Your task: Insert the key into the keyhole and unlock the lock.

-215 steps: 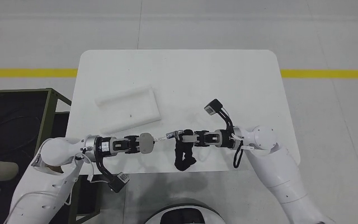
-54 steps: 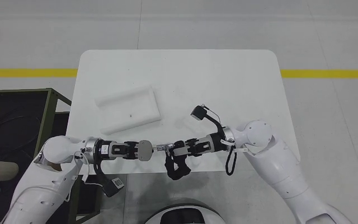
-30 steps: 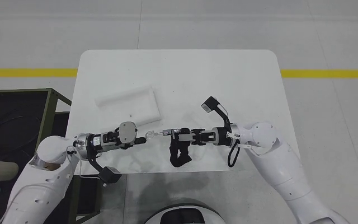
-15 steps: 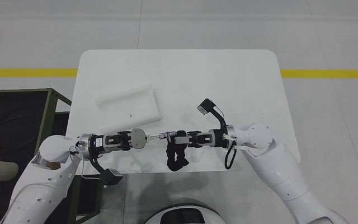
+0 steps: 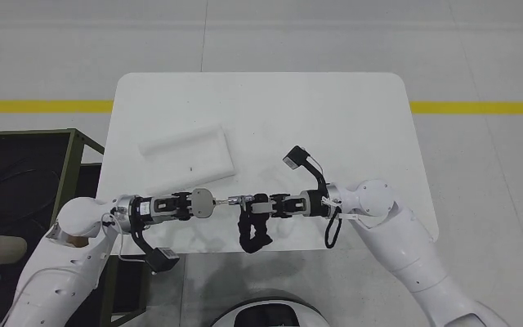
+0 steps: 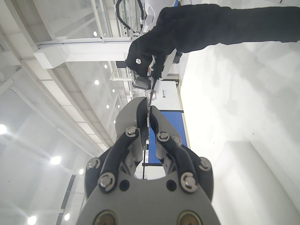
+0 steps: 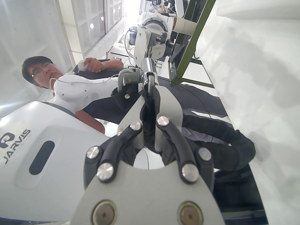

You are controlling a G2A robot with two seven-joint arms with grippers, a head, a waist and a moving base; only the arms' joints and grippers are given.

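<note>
Both arms are held level over the near edge of the white tabletop (image 5: 327,114), claws pointing at each other, with the work raised off the surface.

Left claw (image 5: 206,202): pinched shut on the key (image 5: 219,201). In the left wrist view the fingers (image 6: 140,113) clamp the flat metal of the key (image 6: 150,99), which is seen edge-on. The lock's round end face shows just past the fingertips, and the blade runs on toward the lock (image 6: 140,81).

Right claw (image 5: 260,203): closed on the lock's black sleeved cable (image 5: 252,235). The silver lock body (image 5: 238,199) sticks out beyond its fingertips, facing the key. In the right wrist view the claw (image 7: 150,97) grips dark fabric, with the metal lock (image 7: 130,78) just past it. A loop of the cable droops below the claw, over the tabletop's near edge.

Key and lock are in line, end to end, between the two claws. The tip looks to meet the lock's face, but whether it sits inside the keyhole can't be made out from here.

Also on the tabletop: a white foam block (image 5: 188,155) toward the far left, lying flat at a slant, well apart from the claws.
</note>
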